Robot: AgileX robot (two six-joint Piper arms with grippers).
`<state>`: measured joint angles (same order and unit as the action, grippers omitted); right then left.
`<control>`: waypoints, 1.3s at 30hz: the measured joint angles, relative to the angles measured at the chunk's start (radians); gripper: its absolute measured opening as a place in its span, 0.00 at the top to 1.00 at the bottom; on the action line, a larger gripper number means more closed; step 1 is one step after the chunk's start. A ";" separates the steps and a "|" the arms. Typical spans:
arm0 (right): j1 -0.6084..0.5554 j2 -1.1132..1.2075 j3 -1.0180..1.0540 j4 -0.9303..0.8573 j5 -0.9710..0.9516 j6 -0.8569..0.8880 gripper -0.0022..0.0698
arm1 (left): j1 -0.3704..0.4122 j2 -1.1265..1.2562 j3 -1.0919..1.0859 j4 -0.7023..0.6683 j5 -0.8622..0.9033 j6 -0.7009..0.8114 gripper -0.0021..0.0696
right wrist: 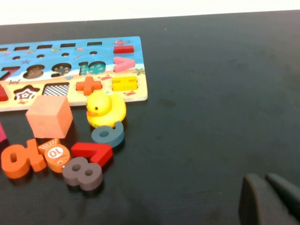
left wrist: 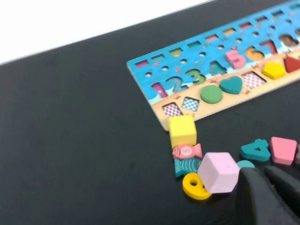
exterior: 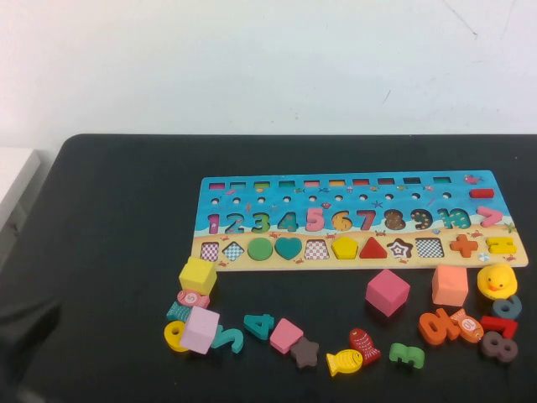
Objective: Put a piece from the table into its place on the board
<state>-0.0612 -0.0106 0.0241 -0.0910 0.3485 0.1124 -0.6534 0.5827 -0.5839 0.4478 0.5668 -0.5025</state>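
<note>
The number-and-shape board [exterior: 252, 186] lies at the table's middle, with checkered empty slots in its bottom row such as the trapezoid slot. Loose pieces lie in front of it: a teal 4 [exterior: 259, 325], a pink trapezoid [exterior: 286, 335], a brown star [exterior: 304, 352] and a green 3 [exterior: 407, 355]. My left gripper [left wrist: 265, 176] is shut and empty, well away from a lilac cube [left wrist: 218, 172] resting on a yellow 6 [left wrist: 193, 186]. My right gripper [right wrist: 266, 180] is shut and empty over bare table, well away from the brown 8 [right wrist: 83, 172]. Only the left arm [exterior: 27, 334] shows in the high view.
A yellow cube [exterior: 197, 275], magenta cube [exterior: 387, 291], salmon cube [exterior: 450, 285] and yellow duck [exterior: 497, 280] stand along the board's near edge. Yellow [exterior: 344, 362] and red fish [exterior: 364, 344], an orange 10 [exterior: 436, 326] and a red 7 [exterior: 499, 325] lie nearby. A white wall is behind.
</note>
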 joint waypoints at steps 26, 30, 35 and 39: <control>0.000 0.000 0.000 0.000 0.000 -0.016 0.94 | 0.592 -0.595 0.595 -0.489 -0.380 0.519 0.97; 0.000 0.000 0.000 0.000 0.000 -0.016 0.94 | 0.592 -0.596 0.603 -0.493 -0.357 0.544 0.97; 0.000 0.000 0.000 0.000 0.000 -0.016 0.94 | 0.555 -0.596 0.603 -0.540 -0.279 0.586 0.97; 0.000 0.000 0.000 0.000 0.000 -0.016 0.94 | 0.553 -0.596 0.603 -0.578 -0.268 0.594 0.97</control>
<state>-0.0612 -0.0106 0.0241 -0.0910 0.3485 0.0969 -0.1006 -0.0138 0.0191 -0.1306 0.2989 0.0916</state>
